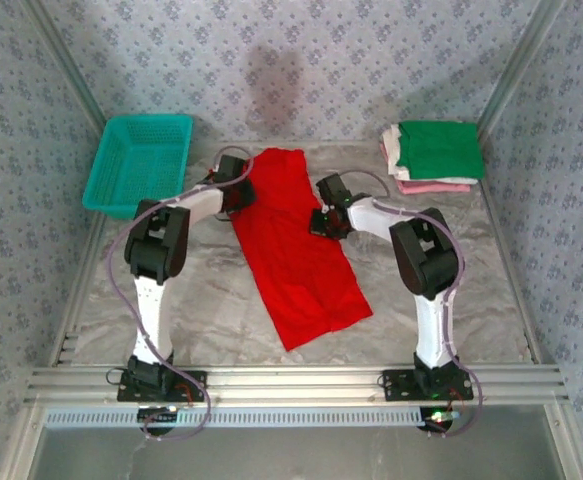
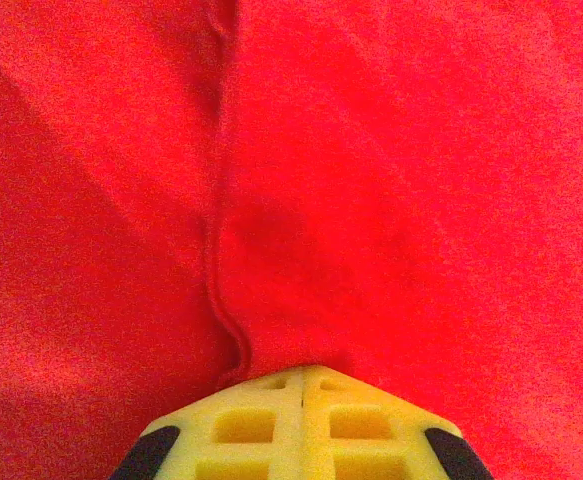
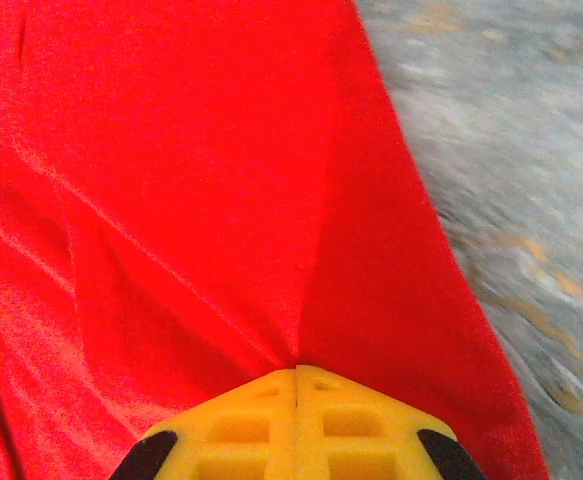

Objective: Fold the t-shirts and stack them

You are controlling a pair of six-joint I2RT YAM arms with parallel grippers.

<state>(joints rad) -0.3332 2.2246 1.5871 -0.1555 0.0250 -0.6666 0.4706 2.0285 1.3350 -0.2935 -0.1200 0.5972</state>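
**Red cloth pinched on both sides**

Red fabric is gathered into the shut yellow tips of my left gripper (image 2: 301,374), and a raised seam or fold line runs forward from that pinch. My right gripper (image 3: 298,372) is clamped the same way on a pleat of the same bright red short-sleeved cloth t-shirt (image 1: 301,255). It holds near the shirt's edge, with the grey mottled tabletop (image 3: 511,160) bare just to its right.

The shirt lies as a long strip between my two grippers and trails back toward my bases; I judge it already narrowed lengthwise, with the crosswise fold to come. Well beyond my right gripper, in the far corner, sits the stack of folded shirts (image 1: 436,148), green over white and pink. Out past my left gripper is the teal plastic mesh basket (image 1: 136,165).

Both bites are small. If either holds only the top layer, lifting would peel the fold open. Uneven travel between my arms would twist the strip and land it crooked. The trailing end could drag on the table and bunch, or the thin cloth could slip free.
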